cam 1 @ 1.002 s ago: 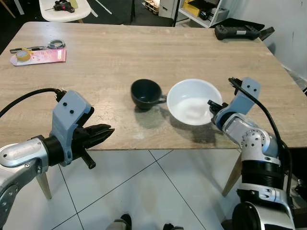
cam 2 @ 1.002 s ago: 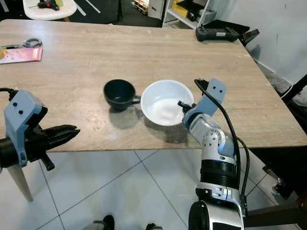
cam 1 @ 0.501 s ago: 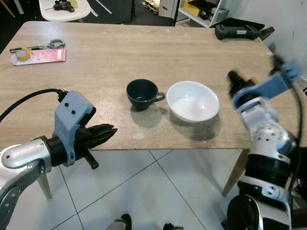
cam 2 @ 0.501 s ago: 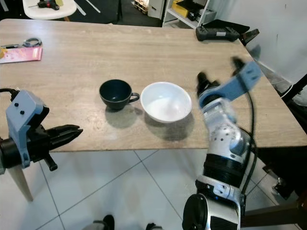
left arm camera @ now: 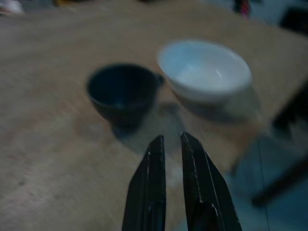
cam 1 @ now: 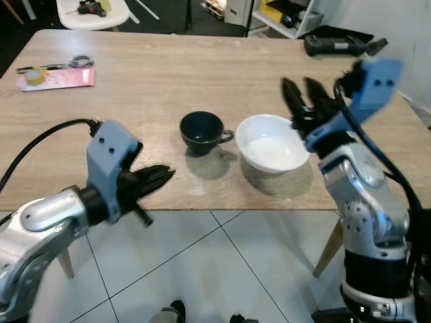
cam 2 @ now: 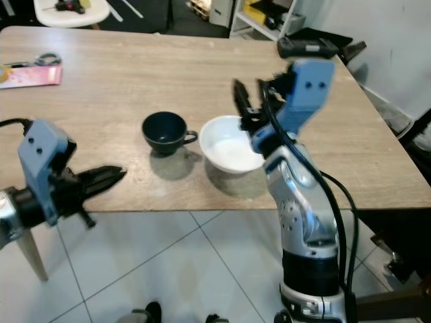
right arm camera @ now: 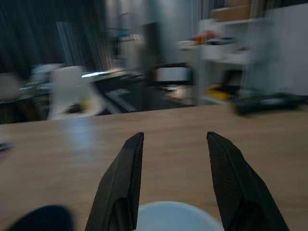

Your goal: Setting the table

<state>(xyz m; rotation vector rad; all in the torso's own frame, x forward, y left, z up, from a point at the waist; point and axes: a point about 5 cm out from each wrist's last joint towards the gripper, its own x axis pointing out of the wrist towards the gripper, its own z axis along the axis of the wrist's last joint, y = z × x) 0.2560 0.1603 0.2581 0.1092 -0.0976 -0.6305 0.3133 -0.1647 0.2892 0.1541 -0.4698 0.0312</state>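
A dark blue cup (cam 1: 202, 130) stands near the table's front edge with its handle toward a white bowl (cam 1: 273, 143) just to its right. My right gripper (cam 1: 297, 87) hangs open above the bowl's far right rim, and its fingers hold nothing. In the right wrist view the bowl's rim (right arm camera: 173, 215) shows below the spread fingers (right arm camera: 122, 185). My left gripper (cam 1: 170, 174) is shut and empty, level with the table's front edge, left of the cup. In the left wrist view its fingers (left arm camera: 151, 185) point at the cup (left arm camera: 122, 92) and the bowl (left arm camera: 204, 70).
The wooden table (cam 1: 168, 74) carries a pink packet with a tape roll and scissors (cam 1: 57, 74) at the far left and a black controller (cam 1: 340, 46) at the far right. A white chair (cam 1: 87, 12) and shelves stand beyond. Tiled floor (cam 1: 202, 269) lies below the front edge.
My right arm has swung up from beside the bowl's right rim to above it, fingers open. My left gripper has edged up and toward the cup. Cup and bowl stay put.
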